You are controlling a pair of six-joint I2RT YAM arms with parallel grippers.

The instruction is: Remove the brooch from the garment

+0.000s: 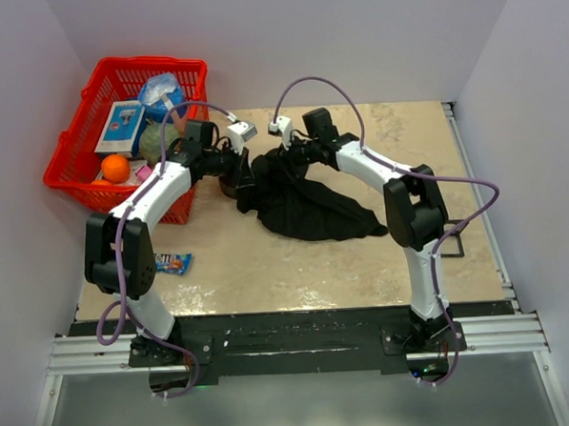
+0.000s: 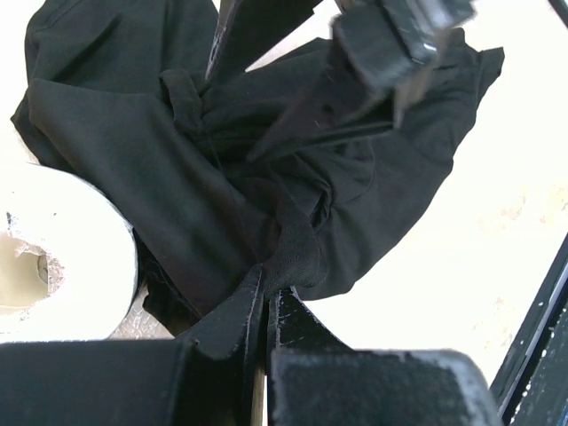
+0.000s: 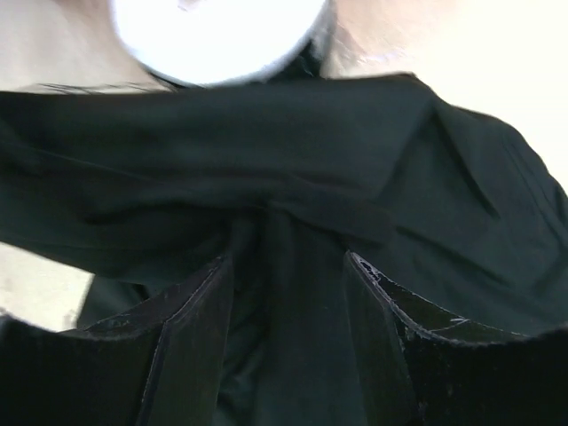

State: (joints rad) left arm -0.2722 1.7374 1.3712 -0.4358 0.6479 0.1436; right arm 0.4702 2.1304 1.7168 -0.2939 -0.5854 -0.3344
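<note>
Limp, light black fabric T-shirt (image 1: 313,211); left gripper (image 2: 268,288) pinches a fold; right gripper (image 3: 284,259) part open around a bunch; brooch hidden; hold cloth beside it.

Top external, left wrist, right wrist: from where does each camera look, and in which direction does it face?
Top external: high behind the arms, facing down on the table; both arms show whole, meeting over the garment.
Left wrist: on the left arm, facing along the left gripper, which pinches the garment; the right gripper shows opposite.
Right wrist: on the right arm, facing along its own fingers, cloth bunched between them.
Shared: both wrist views show the garment and a white round object.
</note>
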